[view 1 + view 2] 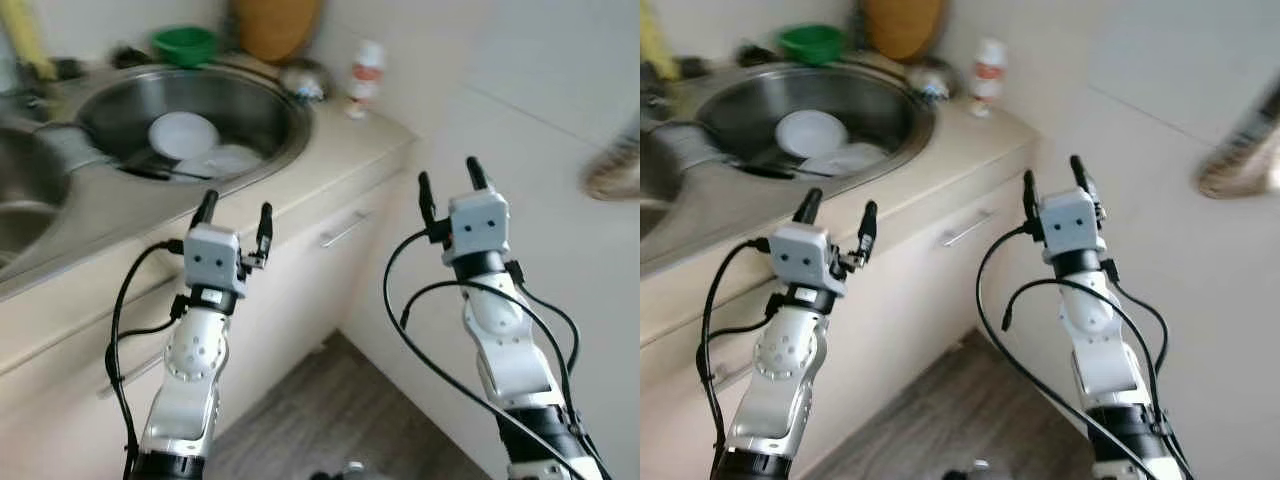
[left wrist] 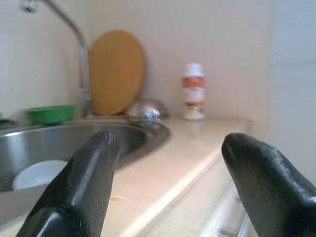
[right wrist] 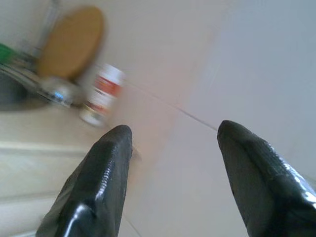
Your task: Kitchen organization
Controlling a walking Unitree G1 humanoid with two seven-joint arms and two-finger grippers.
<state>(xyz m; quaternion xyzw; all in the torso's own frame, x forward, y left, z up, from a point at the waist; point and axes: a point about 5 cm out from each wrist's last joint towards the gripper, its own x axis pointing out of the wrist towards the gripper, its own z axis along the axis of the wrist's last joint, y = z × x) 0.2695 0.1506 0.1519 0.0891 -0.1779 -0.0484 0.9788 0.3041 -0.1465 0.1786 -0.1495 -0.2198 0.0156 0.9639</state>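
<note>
A round steel sink [image 1: 255, 150] set in a beige counter [image 1: 340, 160] holds white plates [image 1: 183, 133] and a dark utensil [image 1: 150, 170]. A white bottle with a red label [image 1: 366, 77] stands at the counter's far right corner, beside a small steel bowl [image 1: 303, 78]. My left gripper [image 1: 236, 213] is raised at the counter's front edge, open and empty. My right gripper [image 1: 449, 185] is open and empty, held up to the right of the counter in front of the wall.
A green bowl [image 1: 184, 44] and a round wooden board [image 1: 277, 25] stand behind the sink, with a tap [image 2: 74, 34] nearby. Part of a second basin [image 1: 25, 210] lies at the left. A cabinet handle [image 1: 345, 229] is below the counter. Wood floor [image 1: 330, 410] lies between my arms.
</note>
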